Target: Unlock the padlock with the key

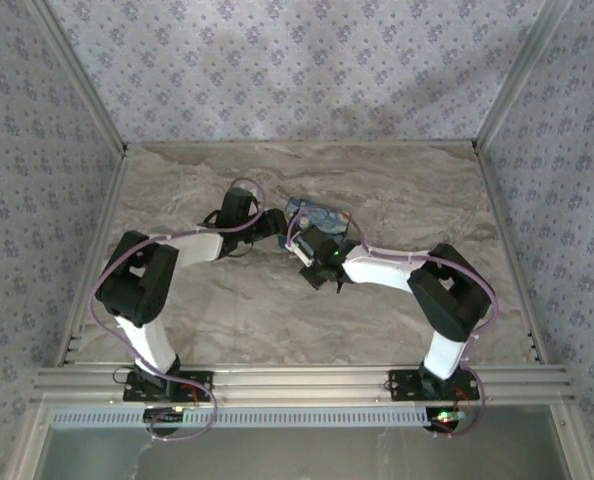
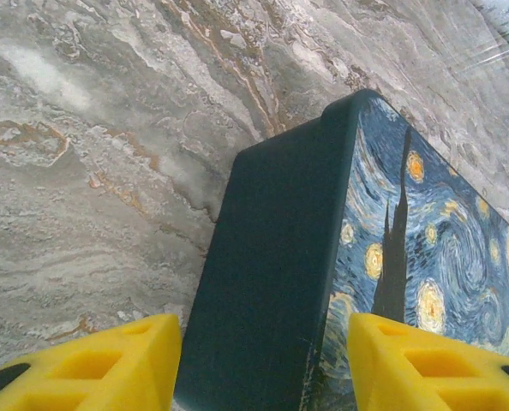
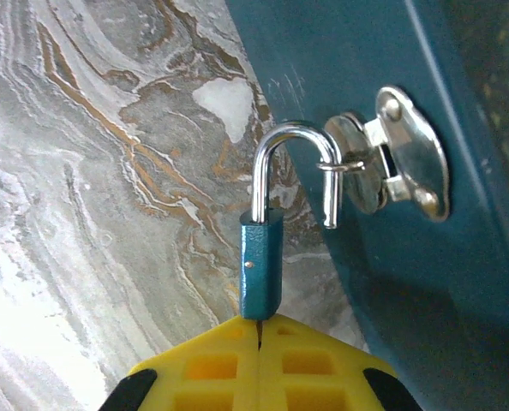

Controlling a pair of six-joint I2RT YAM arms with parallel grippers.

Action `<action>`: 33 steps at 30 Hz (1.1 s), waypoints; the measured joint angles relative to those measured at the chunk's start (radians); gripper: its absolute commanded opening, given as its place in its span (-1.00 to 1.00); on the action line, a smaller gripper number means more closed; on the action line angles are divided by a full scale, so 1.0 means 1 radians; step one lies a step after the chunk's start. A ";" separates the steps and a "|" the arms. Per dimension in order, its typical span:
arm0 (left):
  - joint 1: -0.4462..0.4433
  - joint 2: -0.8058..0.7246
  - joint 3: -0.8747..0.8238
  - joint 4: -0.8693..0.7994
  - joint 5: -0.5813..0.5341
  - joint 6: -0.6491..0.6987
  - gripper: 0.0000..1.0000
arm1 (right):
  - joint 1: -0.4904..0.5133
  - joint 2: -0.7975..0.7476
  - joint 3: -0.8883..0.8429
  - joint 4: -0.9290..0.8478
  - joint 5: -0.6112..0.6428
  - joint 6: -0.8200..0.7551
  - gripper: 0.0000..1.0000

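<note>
Since the box (image 2: 272,282) would likely slide under a tug, the left gripper (image 2: 263,351) straddles its corner, fingers spread wide, contact unclear. The right gripper (image 3: 260,330), pressed together, pinches the padlock (image 3: 261,265) by its lower end. The freed shackle hooks the hasp (image 3: 404,158) at two o'clock. No key can be made out.

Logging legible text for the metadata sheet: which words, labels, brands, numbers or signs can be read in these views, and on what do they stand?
None can be read.
The box bears only a painted night-sky print, with no lettering.
The padlock shows no brand or number on the side in view.
The metal hasp looks unmarked.
</note>
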 measured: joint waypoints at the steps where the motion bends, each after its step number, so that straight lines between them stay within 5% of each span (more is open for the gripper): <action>1: 0.001 0.002 0.000 0.002 0.007 0.000 0.07 | 0.000 0.000 0.004 0.001 0.000 -0.014 -1.00; 23: 0.003 -0.006 -0.011 0.002 0.037 -0.007 0.07 | 0.005 0.010 0.098 -0.010 -0.105 -0.106 -1.00; 33: 0.021 -0.127 -0.071 -0.014 0.007 0.005 0.11 | 0.017 -0.148 -0.016 -0.002 -0.129 -0.031 -1.00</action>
